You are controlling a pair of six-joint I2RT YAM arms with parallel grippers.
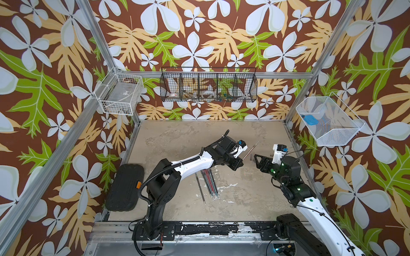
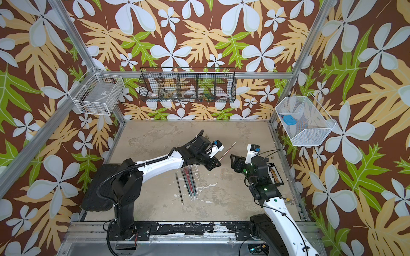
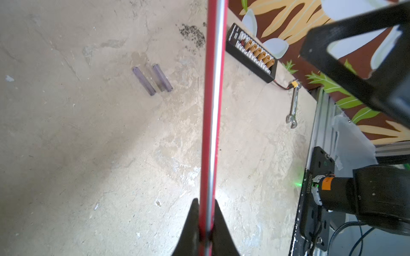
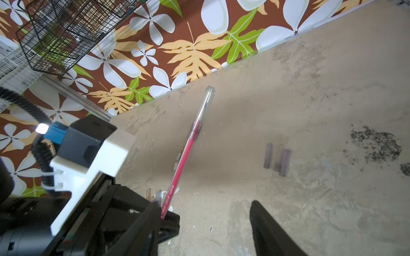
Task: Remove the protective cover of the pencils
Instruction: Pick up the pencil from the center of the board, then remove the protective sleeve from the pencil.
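My left gripper is shut on a red pencil, which points up and away toward the back right in both top views. A smoky clear protective cover sits on that pencil's far end. Just to its right my right gripper stands open with nothing between its jaws. Loose covers lie side by side on the table beneath. The other pencils lie bundled under the left arm, with one black pencil slightly apart.
A black connector board and a small wrench lie along the right wall. A black padded case sits at the left edge. Wire baskets hang on the walls.
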